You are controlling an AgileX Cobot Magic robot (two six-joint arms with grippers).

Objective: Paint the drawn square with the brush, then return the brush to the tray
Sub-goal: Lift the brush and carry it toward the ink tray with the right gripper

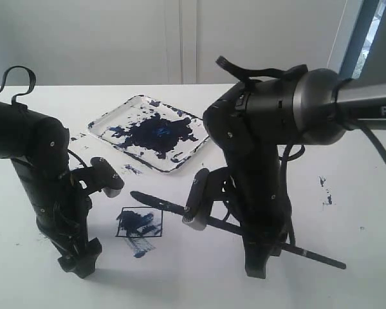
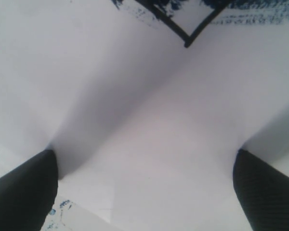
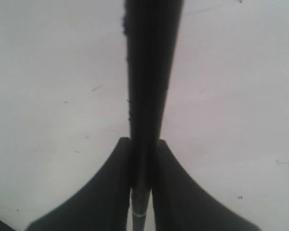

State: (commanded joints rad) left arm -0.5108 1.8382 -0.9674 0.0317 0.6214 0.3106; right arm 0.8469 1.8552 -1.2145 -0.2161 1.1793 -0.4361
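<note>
Brush is gripped by its handle between the closed right fingers. It is held nearly flat, with its tip pointing to nine o'clock in the exterior view, just at twelve o'clock of the paint-smeared square. The tray is seen farther toward twelve o'clock on the worktop. The left fingers are spread open at eight o'clock of the square.

White letters "PiP", cut off by the picture's edge, stand on the grey metal tube of the right arm in the exterior view; nothing else is legible
</note>
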